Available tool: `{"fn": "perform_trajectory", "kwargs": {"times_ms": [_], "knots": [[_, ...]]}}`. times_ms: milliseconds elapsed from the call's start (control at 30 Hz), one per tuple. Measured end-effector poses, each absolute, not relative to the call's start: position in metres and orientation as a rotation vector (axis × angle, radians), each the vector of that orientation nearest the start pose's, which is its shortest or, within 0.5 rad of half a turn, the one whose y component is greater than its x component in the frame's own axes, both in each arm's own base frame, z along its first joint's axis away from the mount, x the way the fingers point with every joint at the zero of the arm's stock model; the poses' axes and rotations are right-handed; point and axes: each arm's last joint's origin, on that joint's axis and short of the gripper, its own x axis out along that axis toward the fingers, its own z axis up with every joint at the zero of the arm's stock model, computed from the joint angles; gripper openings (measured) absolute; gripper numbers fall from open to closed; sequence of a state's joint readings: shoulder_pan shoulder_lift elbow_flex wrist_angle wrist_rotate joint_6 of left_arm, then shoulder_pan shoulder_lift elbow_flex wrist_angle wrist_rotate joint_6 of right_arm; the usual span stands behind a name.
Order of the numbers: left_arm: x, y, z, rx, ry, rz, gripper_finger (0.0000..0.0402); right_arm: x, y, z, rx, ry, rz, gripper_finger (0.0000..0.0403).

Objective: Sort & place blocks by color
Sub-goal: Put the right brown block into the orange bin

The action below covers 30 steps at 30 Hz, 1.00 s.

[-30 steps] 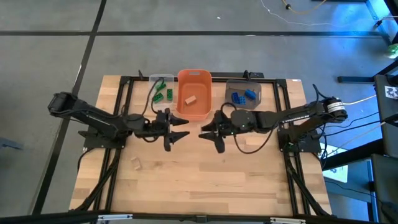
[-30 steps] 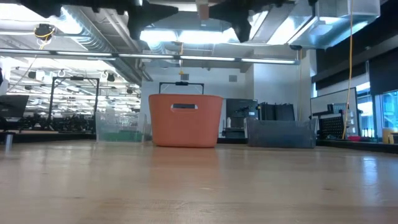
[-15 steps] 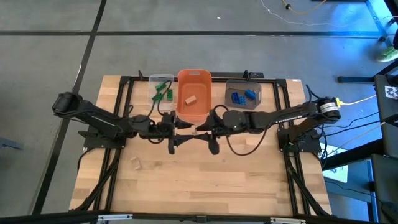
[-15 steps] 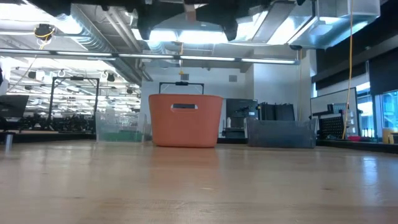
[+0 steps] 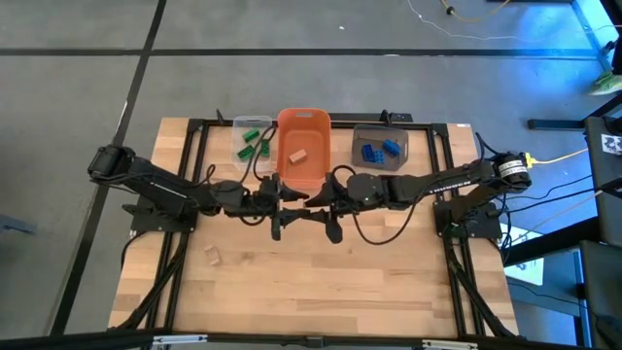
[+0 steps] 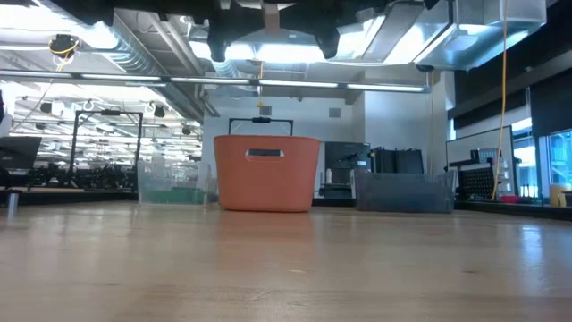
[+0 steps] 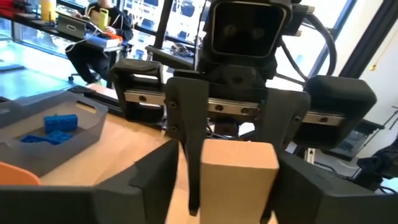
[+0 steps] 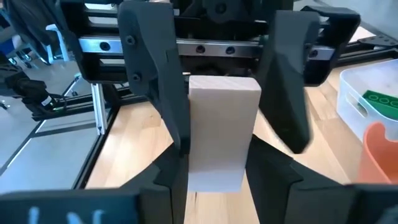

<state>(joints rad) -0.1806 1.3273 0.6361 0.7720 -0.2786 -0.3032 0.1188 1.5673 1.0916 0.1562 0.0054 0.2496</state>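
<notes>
Before the orange bin (image 5: 326, 146), above the counter (image 5: 340, 292), both grippers meet. Clear bin (image 5: 238, 123) and grey bin (image 5: 403, 136) flank it: three bins. The right gripper (image 5: 315, 209) clamps one beige block (image 7: 239, 180) standing on end, long axis upright. The left gripper (image 5: 290, 208) stands wide around it. One beige block (image 5: 298, 154) lies inside the orange bin, and another (image 5: 211, 255) lies well in front.

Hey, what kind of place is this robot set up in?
It looks like a robotics lab or workshop. Beyond the wooden table there are exposed ceiling ducts and metal racks, and a person is working at a desk by the windows.
</notes>
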Motion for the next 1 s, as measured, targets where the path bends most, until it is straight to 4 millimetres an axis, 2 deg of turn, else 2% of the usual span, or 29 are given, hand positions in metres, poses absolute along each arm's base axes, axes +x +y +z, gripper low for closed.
{"fn": "perform_trajectory", "kwargs": {"times_ms": [200,333,400,533,633,833,1000], "knots": [[0.275,-0.042,0.258,-0.313,-0.092,0.076,0.0121,0.354,0.042,0.278,0.235,0.335,0.07,0.0125],[0.272,-0.041,0.262,-0.292,-0.076,0.063,0.012,0.352,0.042,0.281,0.262,0.328,0.061,0.0127],[0.269,-0.037,0.263,-0.272,-0.046,0.068,0.012,0.347,0.04,0.287,0.299,0.352,0.046,0.0163],[0.254,-0.026,0.267,-0.238,0.035,0.096,0.012,0.336,0.04,0.298,0.31,0.5,-0.01,0.0264],[0.238,-0.016,0.276,-0.208,0.072,0.135,0.012,0.328,0.037,0.303,0.286,0.614,-0.076,0.0309],[0.212,0.001,0.297,-0.175,0.018,0.202,0.012,0.299,0.035,0.295,0.276,0.803,-0.187,0.032],[0.208,0.015,0.3,-0.169,-0.034,0.235,0.012,0.272,0.039,0.282,0.336,0.802,-0.226,0.0309]]}}
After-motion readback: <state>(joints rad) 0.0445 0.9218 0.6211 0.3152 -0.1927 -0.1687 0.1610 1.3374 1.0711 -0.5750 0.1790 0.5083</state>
